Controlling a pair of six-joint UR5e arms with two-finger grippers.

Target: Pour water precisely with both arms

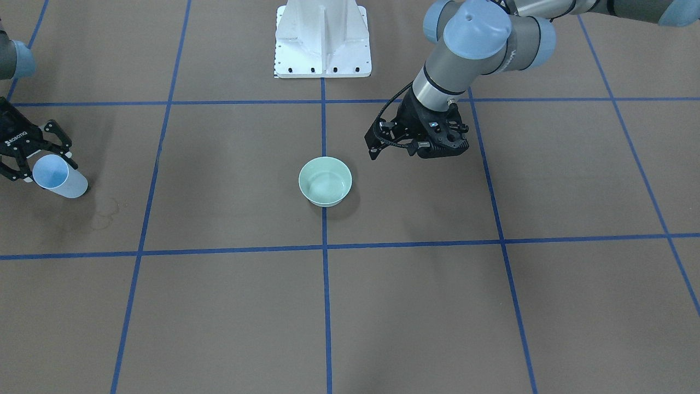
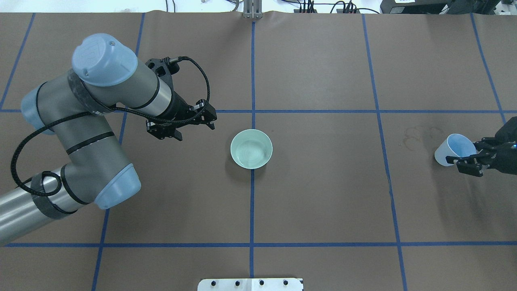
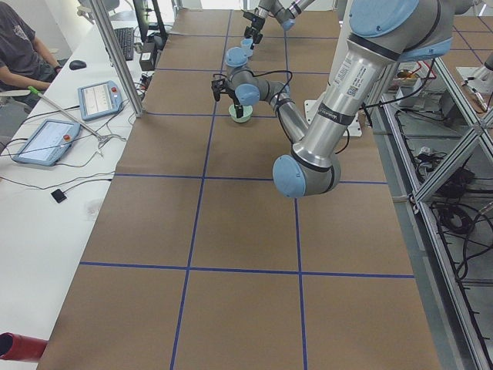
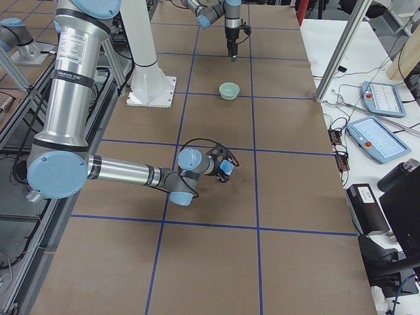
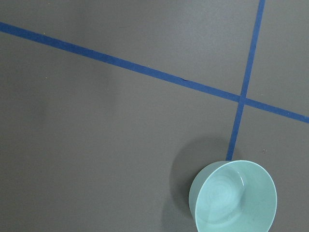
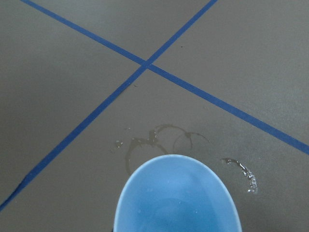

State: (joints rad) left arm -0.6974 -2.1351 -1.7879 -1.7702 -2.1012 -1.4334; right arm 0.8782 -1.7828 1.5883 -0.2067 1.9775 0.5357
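Left pincer (image 2: 186, 126): fingers look spread wide with nothing between them, hanging over the tabletop (image 2: 323, 202) just left of the bowl (image 2: 251, 148) and apart from it. Bowl: pale green, upright, on a blue tape line (image 2: 252, 202) at mid-table. Ring stains (image 2: 418, 135): faint and dried, between bowl and cup. Right pincer (image 2: 468, 161): closed around a pale blue cup (image 2: 453, 148) at the far right, well apart from the bowl. The cup looks roughly upright, mouth up. Whether its base rests on the tabletop or hangs just above it, I cannot tell. Risks, judged: the cup faces a long carry to the bowl, so a jerky move or early wrist roll would slop liquid onto the paper. A thin cup pinched at one side could slip or buckle when tipped. The empty left pincer could nudge the bowl off its mark if it descends off-line. Water (image 6: 247, 178): in the right wrist view, a short curved trail of clear beads with white glints on the tabletop just beside the cup rim. No pool is visible inside the cup. The bowl's floor shows faint concentric ripples, probably a shallow layer, not certain.
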